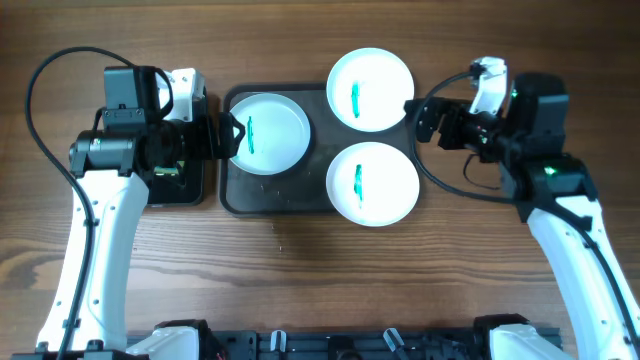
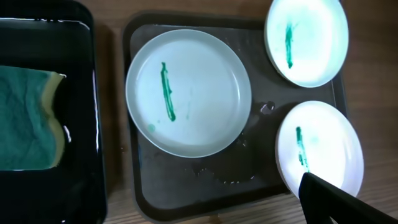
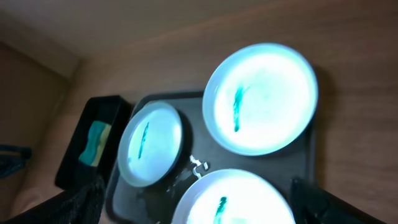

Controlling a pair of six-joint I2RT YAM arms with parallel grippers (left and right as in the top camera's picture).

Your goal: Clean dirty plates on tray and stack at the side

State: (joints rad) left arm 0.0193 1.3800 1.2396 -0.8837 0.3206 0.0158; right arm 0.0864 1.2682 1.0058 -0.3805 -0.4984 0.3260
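Note:
Three white plates lie on the dark grey tray (image 1: 318, 200), each with a teal smear at its centre: one at the left (image 1: 270, 132), one at the far right (image 1: 371, 90), one at the near right (image 1: 372, 183). The two right plates overhang the tray's rim. My left gripper (image 1: 233, 135) hovers open at the tray's left edge, beside the left plate (image 2: 188, 92); only one of its fingers (image 2: 336, 202) shows in the left wrist view. My right gripper (image 1: 422, 118) is open just right of the tray, between the two right plates, holding nothing.
A glossy black dish (image 2: 50, 37) holding a green and yellow sponge (image 2: 28, 118) stands left of the tray, under the left arm. Water drops glisten on the tray floor (image 2: 186, 177). Bare wood tabletop (image 1: 320, 280) lies in front of the tray.

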